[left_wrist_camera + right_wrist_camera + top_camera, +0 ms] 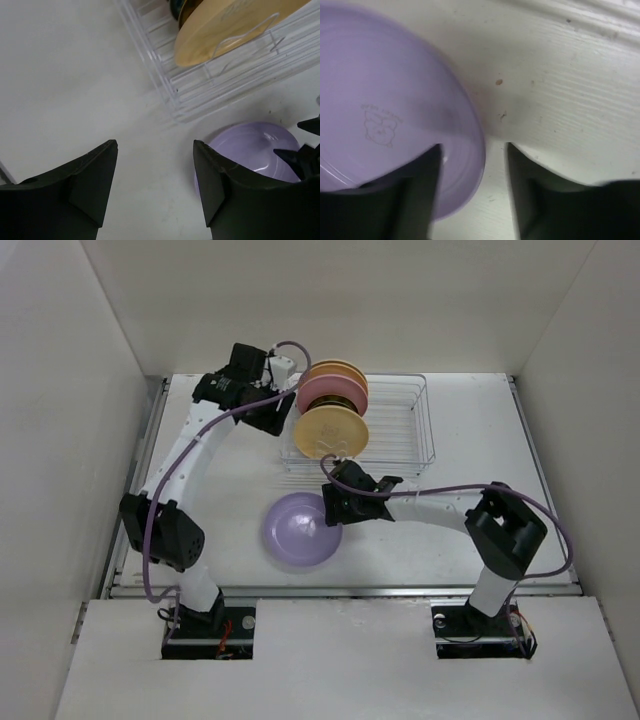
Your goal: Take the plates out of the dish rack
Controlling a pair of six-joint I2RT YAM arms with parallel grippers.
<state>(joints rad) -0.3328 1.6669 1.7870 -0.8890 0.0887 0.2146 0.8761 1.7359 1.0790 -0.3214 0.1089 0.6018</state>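
Plates (335, 390) wait in the dish rack (412, 430); lavender plate (298, 532) lies out at its six o'clock. Right gripper (472, 150) gapes astride its rim; left gripper (155, 150) gapes empty.

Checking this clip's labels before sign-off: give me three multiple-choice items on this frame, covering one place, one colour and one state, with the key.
1. Where is the lavender plate?
A. On the table, in front of the dish rack
B. Standing in the rack
C. Stacked on another plate

2. What colour is the frontmost racked plate?
A. Blue
B. Pale yellow
C. Green

3. What state is the left gripper in?
A. Shut on a plate
B. Shut on a rack wire
C. Open and empty

Key:
1 A: the top view shows it lying on the table, nearer the arm bases than the rack.
2 B: its face shows pale yellow in the top and left wrist views.
3 C: its own wrist view shows the fingers apart with only table between them.
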